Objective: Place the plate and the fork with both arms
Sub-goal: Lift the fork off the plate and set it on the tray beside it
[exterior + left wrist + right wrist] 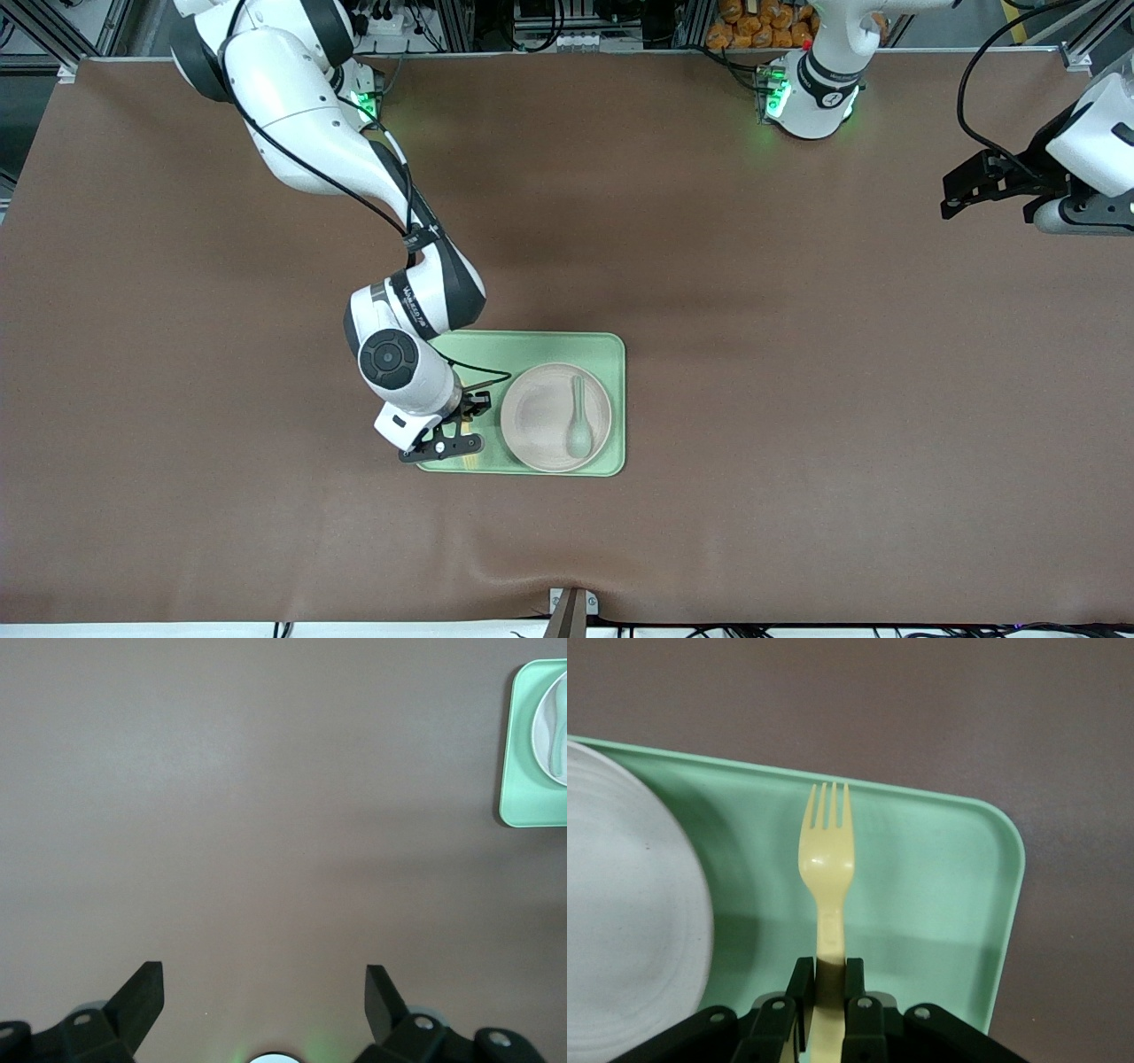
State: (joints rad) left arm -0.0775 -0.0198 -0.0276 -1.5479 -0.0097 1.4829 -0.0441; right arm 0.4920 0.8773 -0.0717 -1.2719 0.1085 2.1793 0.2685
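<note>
The right pincer [824, 992] is gripping the fork [827, 850] by its handle over the tray [939, 886], tines pointing along the plate [629, 904]; the left pincer [264, 1001] is waiting open over bare worktop [266, 815]

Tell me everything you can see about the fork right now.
The fork is small, pale yellow and looks like plastic, with four short tines and a slim handle. The right gripper is shut on its handle, holding it over the green tray beside the plate, toward the right arm's end of the tray. Its tines point away from the gripper. Whether it already rests on the tray cannot be told.
</note>
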